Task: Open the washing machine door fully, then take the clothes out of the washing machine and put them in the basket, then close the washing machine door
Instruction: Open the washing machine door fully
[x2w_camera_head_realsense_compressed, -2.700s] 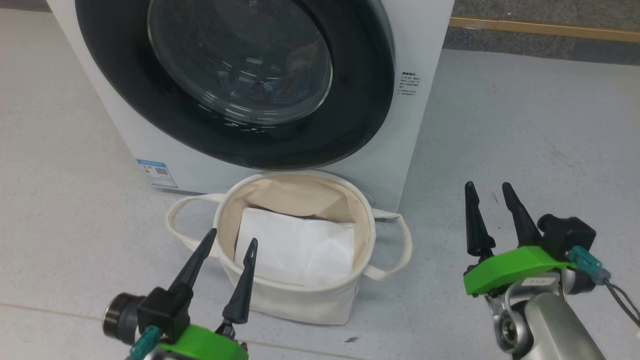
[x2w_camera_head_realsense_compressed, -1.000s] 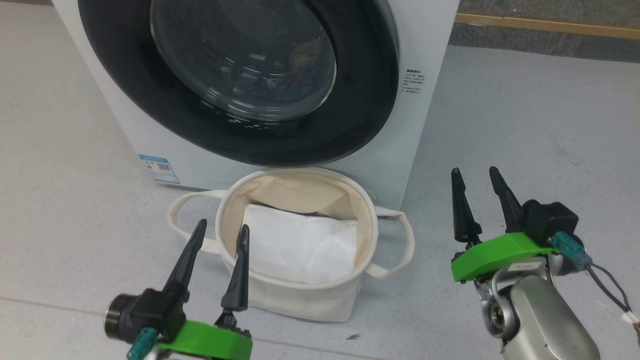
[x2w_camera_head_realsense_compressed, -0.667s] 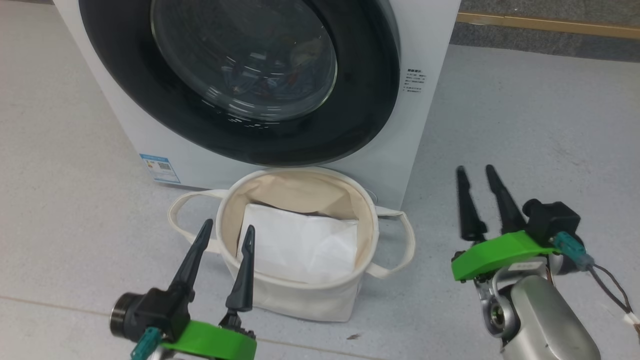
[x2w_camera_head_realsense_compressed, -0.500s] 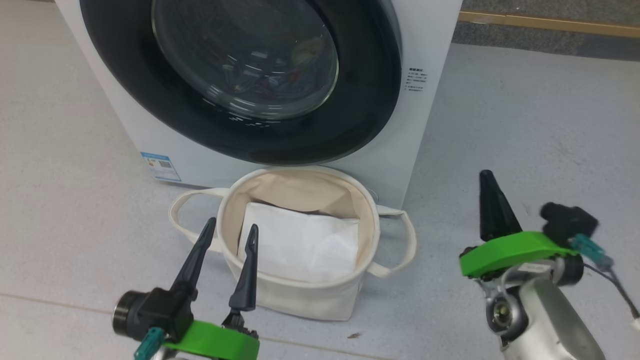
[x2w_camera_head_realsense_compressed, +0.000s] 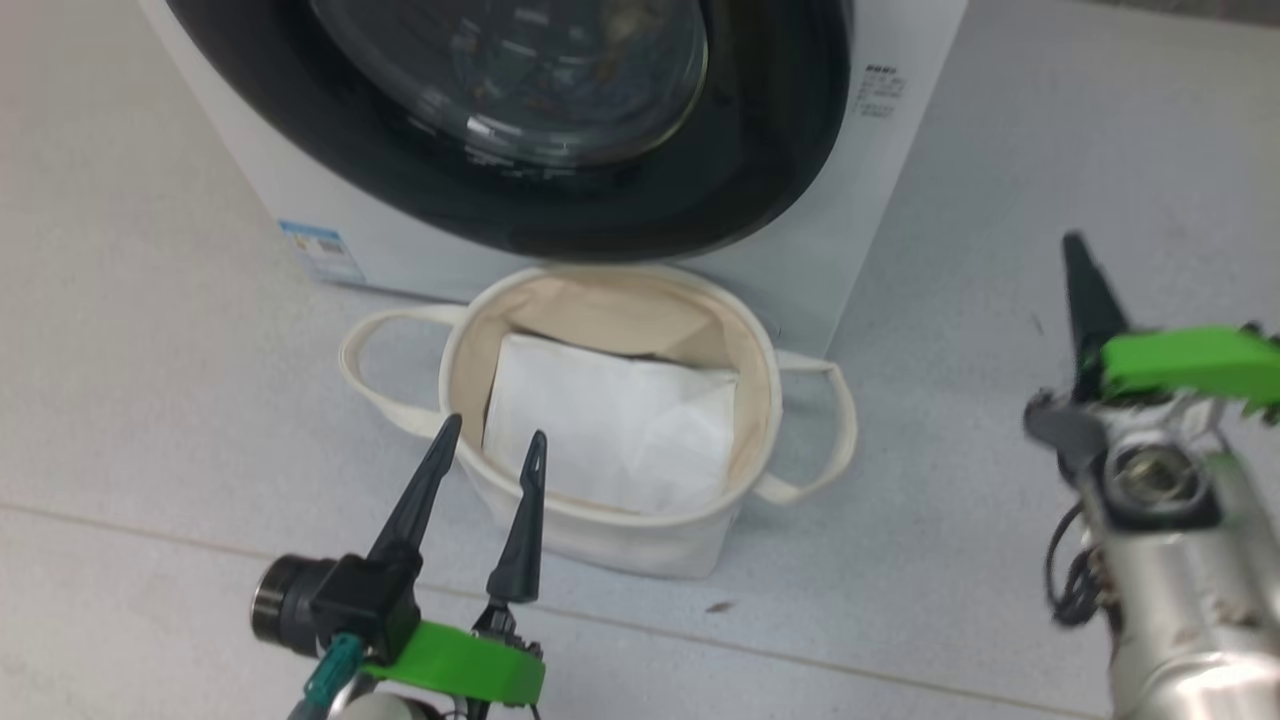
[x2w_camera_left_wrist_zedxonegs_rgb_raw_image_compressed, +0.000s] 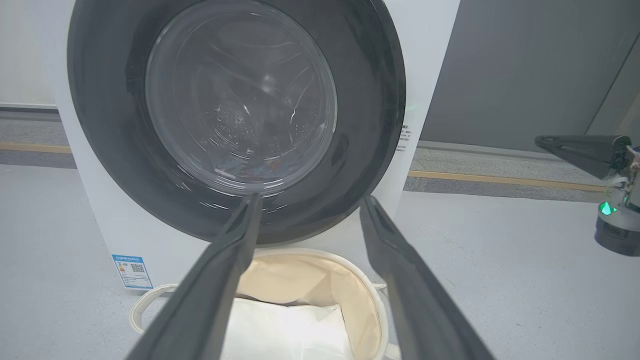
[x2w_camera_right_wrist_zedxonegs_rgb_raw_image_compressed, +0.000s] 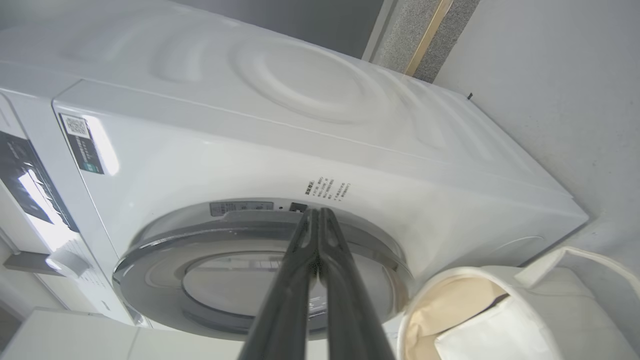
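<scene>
Nearest to me, the left gripper (x2w_camera_head_realsense_compressed: 495, 433) hangs low at the left with its two dark fingers spread wide and nothing between them. The fingers point away toward the machine, and from the head view their tips lie at the near left rim of the basket (x2w_camera_head_realsense_compressed: 620, 545). At the right, well apart from the basket, the right gripper (x2w_camera_head_realsense_compressed: 1076, 245) has its fingers pressed together into one point and holds nothing. It also points to the far side, toward the right edge of the door.

The basket stands upright on the grey floor (x2w_camera_head_realsense_compressed: 950, 400), mouth upward, its two loop handles out to the left and right. A white flat sheet (x2w_camera_head_realsense_compressed: 615, 430) lies inside it. It sits just in front of the washing machine (x2w_camera_head_realsense_compressed: 860, 180), below the door.

Farther back, the washing machine door (x2w_camera_head_realsense_compressed: 600, 215) is closed flat against the white front and faces toward both grippers. Low behind the glass I see small blue and orange patches, the clothes (x2w_camera_left_wrist_zedxonegs_rgb_raw_image_compressed: 260, 174), but dimly. A small blue label (x2w_camera_head_realsense_compressed: 315, 250) is at the lower left corner.
</scene>
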